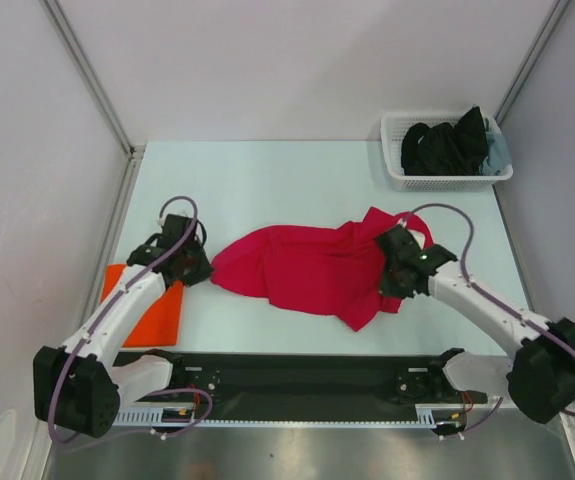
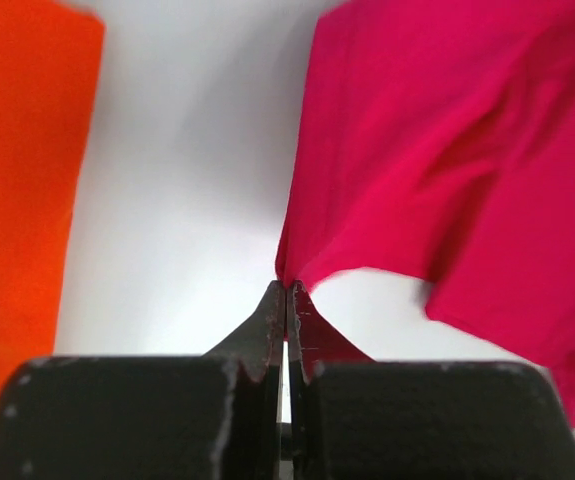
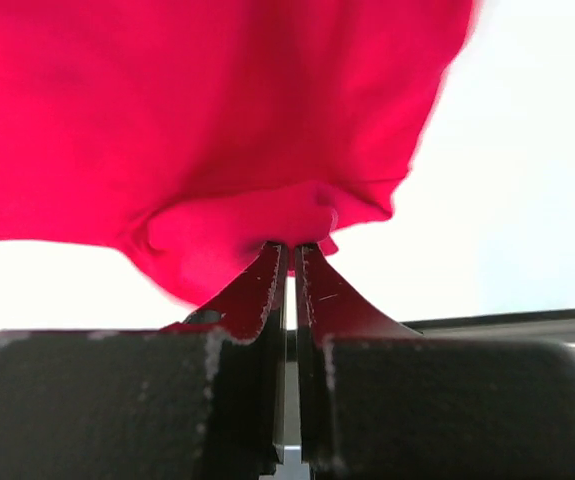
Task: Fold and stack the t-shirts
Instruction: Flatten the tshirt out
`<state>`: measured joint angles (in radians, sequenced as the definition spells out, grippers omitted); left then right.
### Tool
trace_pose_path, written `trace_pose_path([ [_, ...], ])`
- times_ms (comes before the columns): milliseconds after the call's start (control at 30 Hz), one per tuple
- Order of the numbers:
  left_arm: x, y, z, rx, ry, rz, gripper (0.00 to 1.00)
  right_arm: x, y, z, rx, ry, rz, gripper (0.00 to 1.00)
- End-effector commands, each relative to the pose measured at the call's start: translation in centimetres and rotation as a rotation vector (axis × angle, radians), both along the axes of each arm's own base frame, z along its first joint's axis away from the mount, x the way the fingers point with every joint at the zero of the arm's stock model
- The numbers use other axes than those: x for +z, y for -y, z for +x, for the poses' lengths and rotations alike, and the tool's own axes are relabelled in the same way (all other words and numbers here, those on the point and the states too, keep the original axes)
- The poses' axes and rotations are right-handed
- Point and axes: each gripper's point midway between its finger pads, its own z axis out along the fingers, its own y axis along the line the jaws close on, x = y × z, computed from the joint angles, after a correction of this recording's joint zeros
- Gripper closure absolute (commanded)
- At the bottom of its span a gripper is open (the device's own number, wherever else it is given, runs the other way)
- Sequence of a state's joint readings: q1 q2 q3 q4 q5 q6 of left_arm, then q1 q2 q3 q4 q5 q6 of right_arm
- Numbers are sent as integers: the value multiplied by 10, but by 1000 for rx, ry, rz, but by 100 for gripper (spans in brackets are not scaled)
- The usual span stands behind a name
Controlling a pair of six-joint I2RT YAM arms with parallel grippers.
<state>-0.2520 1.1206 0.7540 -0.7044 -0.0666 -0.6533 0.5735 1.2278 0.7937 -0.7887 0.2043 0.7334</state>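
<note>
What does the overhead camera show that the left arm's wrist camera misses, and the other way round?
Only the overhead view shows the white basket of dark clothes at the far right corner, and the right claw holding the red shirt at its other end. Only the left wrist view shows, close up, the left claw shut on an edge of the red shirt. Both show the red shirt, the orange shirt lying flat and the pale table.

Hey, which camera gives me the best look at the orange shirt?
The overhead view: the orange shirt lies flat at the table's left edge, partly under the left arm. The left wrist camera catches only one side of it; the right wrist camera shows none.
</note>
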Motion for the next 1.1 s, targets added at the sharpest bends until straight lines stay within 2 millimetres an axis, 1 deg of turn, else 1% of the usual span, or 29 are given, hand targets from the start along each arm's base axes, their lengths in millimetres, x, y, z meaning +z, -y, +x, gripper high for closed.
trace_pose_path([
  [0,66,-6,20,10,162,19,100,78,23,32,-18,228,10,100],
  [33,99,-9,33,19,252,28,100,112,24,46,-29,326,48,100],
  [100,132,-12,43,23,327,42,100,163,36,62,-38,474,96,100],
  [133,174,-13,54,13,428,48,100,182,54,74,-91,525,100,100],
  [167,188,-16,63,18,461,68,100,226,61,88,-98,638,122,100],
  [233,224,-16,74,-13,563,93,99,260,69,102,-60,719,115,100],
  [267,261,-10,83,-36,670,69,99,303,83,110,-88,832,112,100],
  [300,282,-7,85,-61,728,60,100,317,84,115,-70,866,119,100],
  [333,320,-6,86,-82,839,59,100,339,91,116,-65,925,103,100],
  [367,339,-4,81,-97,890,52,100,376,99,114,-78,1022,98,100],
  [400,357,-6,76,-100,936,55,100,397,102,109,-74,1079,93,100],
  [433,390,-9,66,-100,1014,50,100,418,105,101,-70,1143,77,100],
  [467,407,-10,58,-102,1056,50,100,435,106,93,-66,1193,67,100],
  [500,427,-13,42,-110,1116,44,100,457,107,81,-62,1260,66,100],
  [533,451,-16,27,-106,1190,41,100,476,108,59,-48,1331,55,100],
  [567,467,-19,12,-108,1247,36,100,495,107,46,-37,1396,56,100],
  [600,485,-23,-14,-121,1325,32,100,506,108,30,-32,1443,49,100],
  [633,502,-27,-32,-115,1389,26,100,523,109,5,-13,1517,25,100],
  [667,512,-30,-47,-115,1427,23,100,530,110,-10,-7,1555,14,100],
  [700,524,-34,-72,-122,1488,16,100,538,111,-25,-6,1594,5,100],
  [733,532,-37,-86,-118,1525,10,100,545,111,-39,-1,1634,0,100],
  [767,536,-40,-97,-112,1547,2,100,554,111,-66,9,1697,-1,100],
  [800,540,-42,-108,-102,1568,-17,99,558,111,-79,9,1728,3,100],
  [833,545,-46,-124,-96,1594,-31,100,562,107,-92,35,1759,17,100],
  [867,547,-47,-131,-97,1606,-41,100,565,103,-109,57,1790,35,100],
  [933,552,-50,-145,-82,1632,-66,100,570,100,-128,73,1827,52,100],
  [967,553,-51,-147,-75,1636,-68,100,571,97,-134,89,1832,60,100],
  [1033,555,-54,-149,-60,1638,-69,100,572,94,-137,111,1828,59,100],
  [1067,554,-54,-143,-56,1627,-65,100,570,92,-128,124,1805,59,100],
])
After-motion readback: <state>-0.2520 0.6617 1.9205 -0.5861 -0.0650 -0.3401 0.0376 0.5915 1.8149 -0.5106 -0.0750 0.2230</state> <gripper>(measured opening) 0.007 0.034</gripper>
